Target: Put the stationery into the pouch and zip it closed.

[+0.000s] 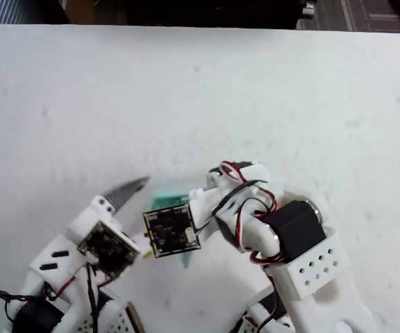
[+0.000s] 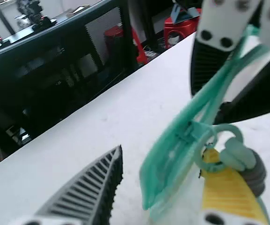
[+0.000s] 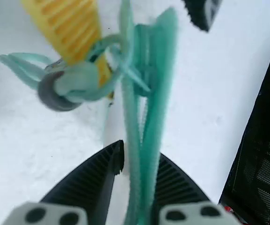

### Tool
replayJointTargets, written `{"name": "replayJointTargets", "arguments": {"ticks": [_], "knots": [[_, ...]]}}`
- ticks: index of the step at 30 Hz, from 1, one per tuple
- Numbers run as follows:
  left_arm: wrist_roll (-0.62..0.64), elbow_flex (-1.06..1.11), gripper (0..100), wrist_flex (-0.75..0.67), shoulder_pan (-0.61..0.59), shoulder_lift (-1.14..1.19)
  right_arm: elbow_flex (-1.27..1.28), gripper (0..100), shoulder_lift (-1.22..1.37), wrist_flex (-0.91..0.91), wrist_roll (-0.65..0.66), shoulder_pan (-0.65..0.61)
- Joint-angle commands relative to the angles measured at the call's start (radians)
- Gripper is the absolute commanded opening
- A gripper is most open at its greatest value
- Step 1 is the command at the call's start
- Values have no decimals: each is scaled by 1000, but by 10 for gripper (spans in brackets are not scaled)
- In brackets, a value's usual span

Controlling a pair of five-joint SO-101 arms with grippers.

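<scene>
The teal pouch (image 1: pixel 166 202) lies on the white table (image 1: pixel 206 97), half hidden under the arms. My right gripper (image 3: pixel 139 152) is shut on the pouch's (image 3: pixel 146 93) zipper edge, with the black ridged fingers (image 3: pixel 97 173) pinching it from both sides. My left gripper (image 2: pixel 165 157) stands open around the pouch's end (image 2: pixel 172 159). Its grey ridged finger (image 2: pixel 90 190) is on one side and its yellow finger (image 2: pixel 226 192) on the other. The zipper pull (image 2: pixel 228 152), a teal loop with a grey ring (image 3: pixel 55 91), rests against the yellow finger (image 3: pixel 71 23).
Both arms crowd the table's near edge, the left arm (image 1: pixel 82 257) beside the right arm (image 1: pixel 290 243). The white tabletop stretches bare toward the far edge. Dark shelving and red stools (image 2: pixel 125 42) stand beyond the table.
</scene>
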Motion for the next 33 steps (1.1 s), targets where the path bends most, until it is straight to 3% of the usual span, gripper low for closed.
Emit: {"name": "replayJointTargets", "arguments": {"ticks": [1,8,15,23,26,31,33], "knots": [[15,-23,283,-6,104,-1,-91,17,-13,2,12,-10],[17,20,244,-14,114,-1,-153,17,-8,-1,6,-10],[17,35,12,-64,114,-1,-153,18,-4,-2,2,-8],[92,31,22,-80,114,-1,-150,19,-12,5,0,-1],[100,28,22,-84,114,-2,-150,75,-4,5,-6,13],[101,-3,22,-84,114,-2,-150,236,-2,-5,-186,27],[103,-18,22,-84,114,-2,-150,256,-2,-5,-210,27]]}}
